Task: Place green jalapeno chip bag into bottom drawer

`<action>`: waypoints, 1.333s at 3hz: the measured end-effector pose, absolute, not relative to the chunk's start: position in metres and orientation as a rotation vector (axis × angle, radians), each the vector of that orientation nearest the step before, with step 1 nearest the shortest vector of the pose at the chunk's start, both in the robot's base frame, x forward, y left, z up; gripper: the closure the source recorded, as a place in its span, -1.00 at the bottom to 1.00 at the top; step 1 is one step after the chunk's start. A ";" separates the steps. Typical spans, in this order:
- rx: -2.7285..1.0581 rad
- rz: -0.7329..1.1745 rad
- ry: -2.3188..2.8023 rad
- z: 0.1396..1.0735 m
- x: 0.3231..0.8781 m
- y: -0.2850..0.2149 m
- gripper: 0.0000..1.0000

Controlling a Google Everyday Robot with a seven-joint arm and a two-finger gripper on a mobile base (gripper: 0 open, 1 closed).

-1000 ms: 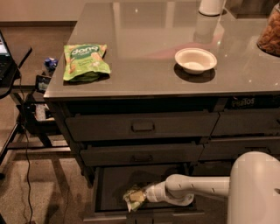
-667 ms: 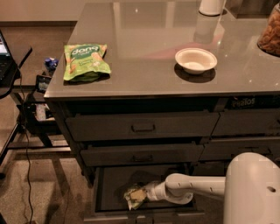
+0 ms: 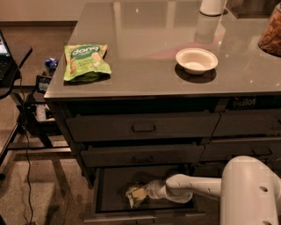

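The bottom drawer [image 3: 109, 186] stands pulled open below the two shallower shut drawers. The green jalapeno chip bag [image 3: 135, 196], crumpled olive-green with pale edges, is inside it near the middle. My gripper [image 3: 147, 193] reaches into the drawer from the right, at the end of my white arm [image 3: 193, 186], and is at the bag's right side, touching it. The bag appears to rest on or just above the drawer floor.
A brighter green "dang" bag [image 3: 85, 61] lies on the counter's left. A white bowl [image 3: 196, 59] sits mid-counter, a white container [image 3: 213, 6] at the back, a jar [image 3: 271, 30] at far right. My white base [image 3: 250, 193] fills the lower right. Cables and stands are at left.
My arm has moved a little further down into the drawer with the bag.
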State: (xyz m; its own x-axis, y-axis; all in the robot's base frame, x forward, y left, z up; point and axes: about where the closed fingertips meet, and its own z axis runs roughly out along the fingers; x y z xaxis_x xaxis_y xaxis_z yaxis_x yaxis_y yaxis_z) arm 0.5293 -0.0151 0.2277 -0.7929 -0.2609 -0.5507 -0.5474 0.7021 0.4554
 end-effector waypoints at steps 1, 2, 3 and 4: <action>-0.614 0.853 2.448 0.196 0.542 -0.014 1.00; -0.611 0.861 2.447 0.189 0.546 -0.012 1.00; -0.604 0.869 2.466 0.183 0.547 -0.010 1.00; -0.604 0.869 2.466 0.183 0.547 -0.010 0.62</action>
State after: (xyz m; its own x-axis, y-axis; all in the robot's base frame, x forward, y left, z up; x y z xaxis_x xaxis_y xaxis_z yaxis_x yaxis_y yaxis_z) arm 0.5468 -0.0096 0.1833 -0.8006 -0.2493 -0.5449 -0.5358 0.7050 0.4646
